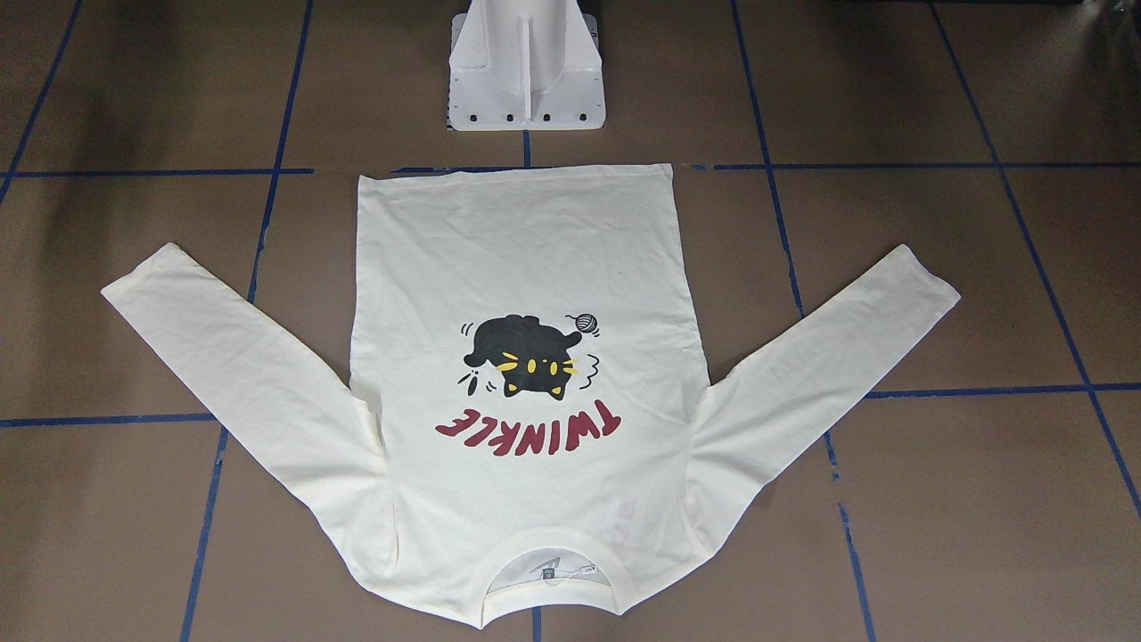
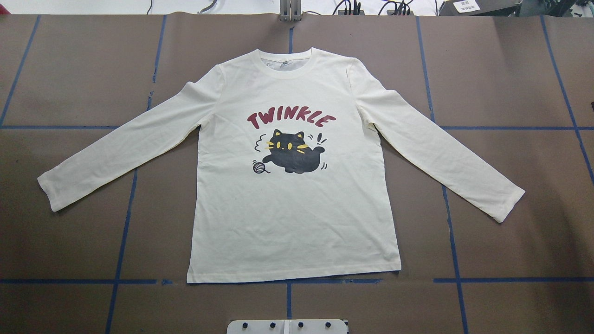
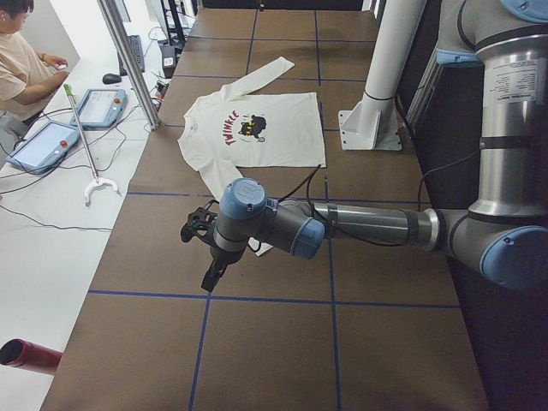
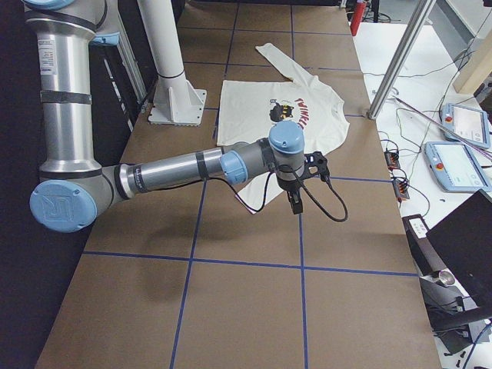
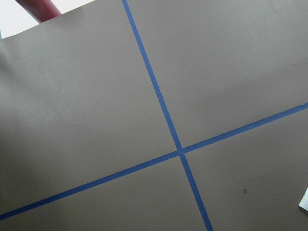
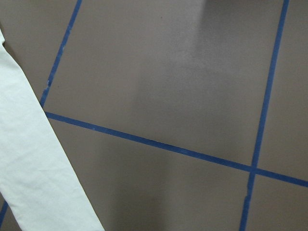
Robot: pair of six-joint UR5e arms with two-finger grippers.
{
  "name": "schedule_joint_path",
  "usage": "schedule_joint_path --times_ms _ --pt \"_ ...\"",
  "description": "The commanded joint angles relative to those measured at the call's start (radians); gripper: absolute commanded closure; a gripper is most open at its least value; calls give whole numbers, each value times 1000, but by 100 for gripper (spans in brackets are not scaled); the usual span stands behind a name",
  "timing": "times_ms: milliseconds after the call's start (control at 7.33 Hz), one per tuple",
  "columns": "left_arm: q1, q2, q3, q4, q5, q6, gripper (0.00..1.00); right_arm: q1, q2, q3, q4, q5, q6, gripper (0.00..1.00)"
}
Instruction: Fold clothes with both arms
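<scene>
Brown table (image 2: 69, 232) bears shirt (image 2: 297, 218) by pedestal (image 1: 526, 80); left gripper (image 3: 208, 272), right gripper (image 4: 295, 201) openness unclear.

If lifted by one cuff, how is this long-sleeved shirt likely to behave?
The shirt lies flat with fine wrinkles, so it is probably thin, floppy fabric that will drape rather than hold shape. Its sleeves spread wide, so a one-cuff lift would likely drag the body along. Pushed on the matte brown table cover, it may bunch rather than slide.

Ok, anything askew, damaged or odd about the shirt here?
Nothing stands out. The shirt lies flat, print up, on the table, sleeves spread to either side, with only light creases.
</scene>
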Motion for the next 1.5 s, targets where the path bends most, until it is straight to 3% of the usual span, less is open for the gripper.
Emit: schedule_joint_path --times_ms 0,136,273,546,682,1092,1364 --pt "0 0 -4 0 2 0 0 -231 -138 -7 458 -174 446 0" --pt "0 0 -4 0 2 0 0 -322 -180 -25 573 -241 498 0" --pt "0 0 -5 0 2 0 0 -385 -202 -27 595 -278 547 1" --pt "0 2 -1 0 2 0 0 -494 -242 -51 641 -354 691 27" --pt "0 2 1 0 2 0 0 -552 -242 -75 645 -429 721 30" --pt "-2 3 6 0 5 1 0 -592 -234 -135 691 -453 755 31" --pt "0 3 6 0 5 1 0 -592 -226 -134 694 -453 755 38"
